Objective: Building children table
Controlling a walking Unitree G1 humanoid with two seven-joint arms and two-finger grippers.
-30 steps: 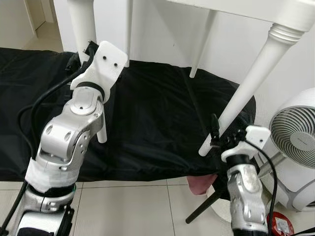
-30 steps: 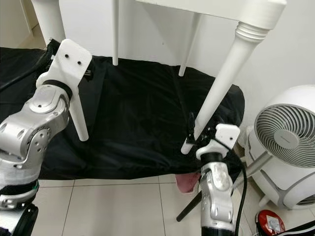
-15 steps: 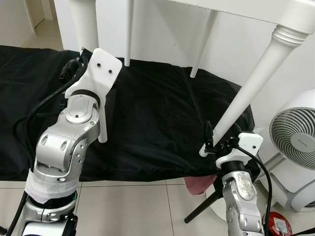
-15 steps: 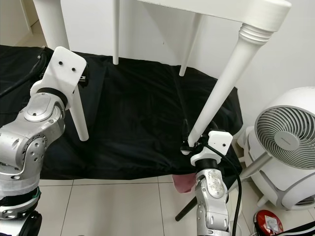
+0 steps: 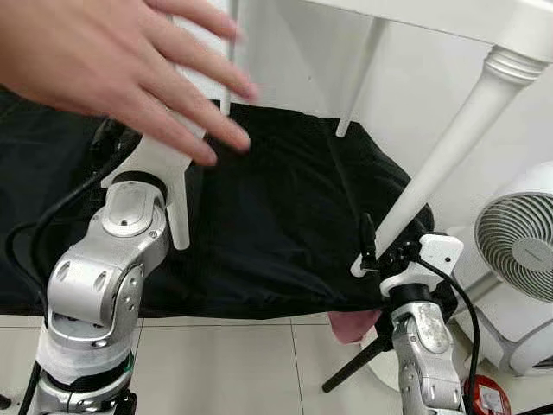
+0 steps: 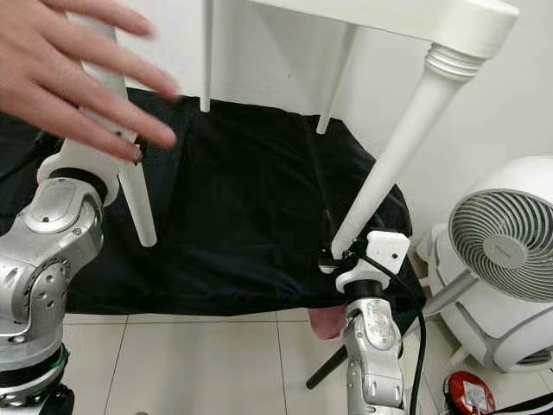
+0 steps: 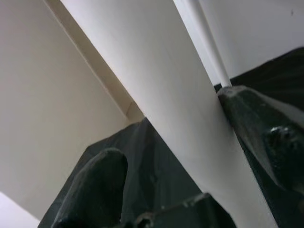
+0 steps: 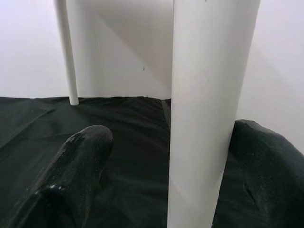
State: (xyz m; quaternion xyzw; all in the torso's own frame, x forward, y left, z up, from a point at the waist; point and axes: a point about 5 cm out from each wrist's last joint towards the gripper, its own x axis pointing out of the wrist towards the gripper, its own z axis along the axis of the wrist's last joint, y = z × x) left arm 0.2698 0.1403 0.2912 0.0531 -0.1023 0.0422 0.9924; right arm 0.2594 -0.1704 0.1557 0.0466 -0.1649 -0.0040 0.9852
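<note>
1. Left pincer (image 7: pixel 166 156) straddles white table leg (image 5: pixel 177 216) at frame left; one finger touches, other apart.
2. Right pincer (image 8: pixel 166 175) spread round front leg (image 5: pixel 449 156), right side.
3. Person's hand (image 5: pixel 112 60) upper left, over black cloth (image 5: pixel 285 216).

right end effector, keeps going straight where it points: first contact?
The front right table leg. It already stands between the right end effector's fingers, one finger apparently touching it. Past it lies the black cloth, then the white wall; depth is unclear.
</note>
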